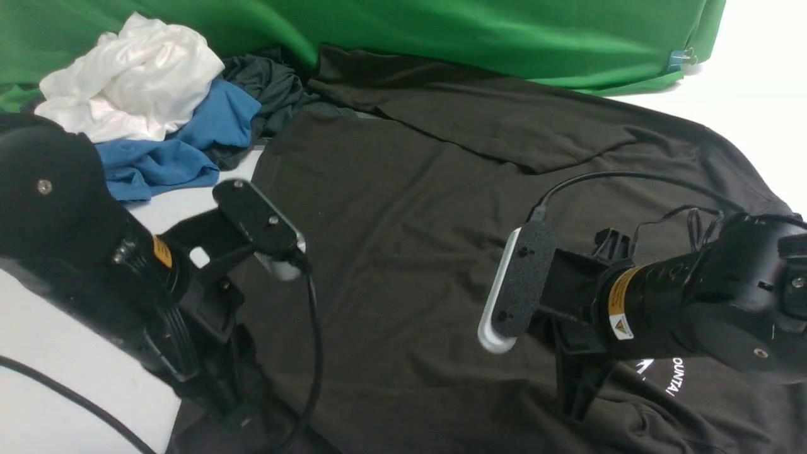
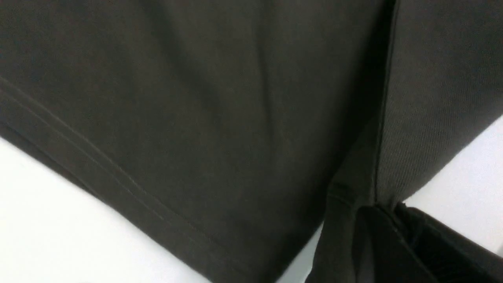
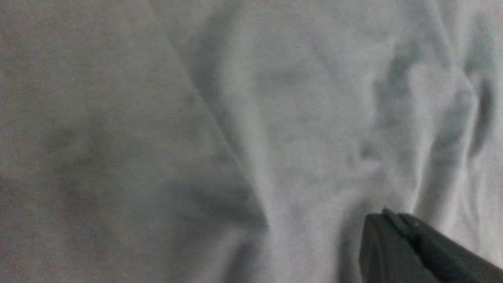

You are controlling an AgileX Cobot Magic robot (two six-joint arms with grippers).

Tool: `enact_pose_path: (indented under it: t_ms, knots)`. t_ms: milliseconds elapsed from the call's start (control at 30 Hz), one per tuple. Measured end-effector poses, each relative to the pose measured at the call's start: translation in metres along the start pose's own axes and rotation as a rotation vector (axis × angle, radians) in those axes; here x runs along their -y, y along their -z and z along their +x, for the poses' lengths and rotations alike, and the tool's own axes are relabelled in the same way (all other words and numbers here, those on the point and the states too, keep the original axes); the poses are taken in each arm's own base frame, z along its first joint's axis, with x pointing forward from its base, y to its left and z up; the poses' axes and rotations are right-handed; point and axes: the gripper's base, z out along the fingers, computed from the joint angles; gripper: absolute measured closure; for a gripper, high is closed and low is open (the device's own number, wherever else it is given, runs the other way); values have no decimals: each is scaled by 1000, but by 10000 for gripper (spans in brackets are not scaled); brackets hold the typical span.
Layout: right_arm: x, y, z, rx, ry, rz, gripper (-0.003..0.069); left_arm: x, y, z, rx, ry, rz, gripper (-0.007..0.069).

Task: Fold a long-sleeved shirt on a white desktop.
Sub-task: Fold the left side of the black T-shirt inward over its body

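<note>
The long-sleeved shirt (image 1: 410, 221), black-brown, lies spread over the white desktop (image 1: 63, 366), with one sleeve folded across its far part and white lettering (image 1: 671, 378) near my right arm. My left gripper (image 1: 230, 407) is low at the shirt's near left edge. In the left wrist view the left gripper (image 2: 383, 208) is shut on a pinch of the shirt (image 2: 196, 118), which is raised off the desktop (image 2: 59, 236). My right gripper (image 3: 387, 214) is shut, its tips together over wrinkled shirt cloth (image 3: 275, 118); no cloth shows between them. It points down at the chest (image 1: 577, 403).
A heap of other garments lies at the far left: white (image 1: 135, 75), blue (image 1: 183, 145) and dark grey (image 1: 271, 88). A bright green cloth (image 1: 473, 38) runs along the back. Bare desktop shows at the far right (image 1: 756, 94).
</note>
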Motion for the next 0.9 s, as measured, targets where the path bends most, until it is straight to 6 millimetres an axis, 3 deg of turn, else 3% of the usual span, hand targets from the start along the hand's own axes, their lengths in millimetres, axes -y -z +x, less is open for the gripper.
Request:
enact_pose_path:
  t_ms: [100, 200, 267, 400, 533, 667, 767, 900]
  knots:
    - [-3, 1, -2, -29, 21, -55, 529, 1, 0, 2, -18, -3, 11, 595]
    - [-9, 6, -3, -92, 43, -178, 379, 2, 0, 3, -35, -2, 22, 595]
    - [-14, 9, -4, -87, 17, -228, 319, 2, 0, 3, -33, -4, 21, 595]
    - [-27, 16, -11, -67, 33, -274, 291, 1, 0, 2, -20, -11, 10, 595]
    - [-63, 18, -14, -78, 108, -343, 241, -2, 0, 1, -10, -22, -20, 595]
    - [-95, 11, -9, -20, 165, -349, 98, -8, 0, -3, 30, -30, -82, 595]
    - [-100, 8, -8, 34, 162, -325, 76, -9, 0, -4, 41, -28, -93, 595]
    - [-103, -4, 0, 61, 176, -287, 100, -9, 0, -4, 40, -31, -99, 595]
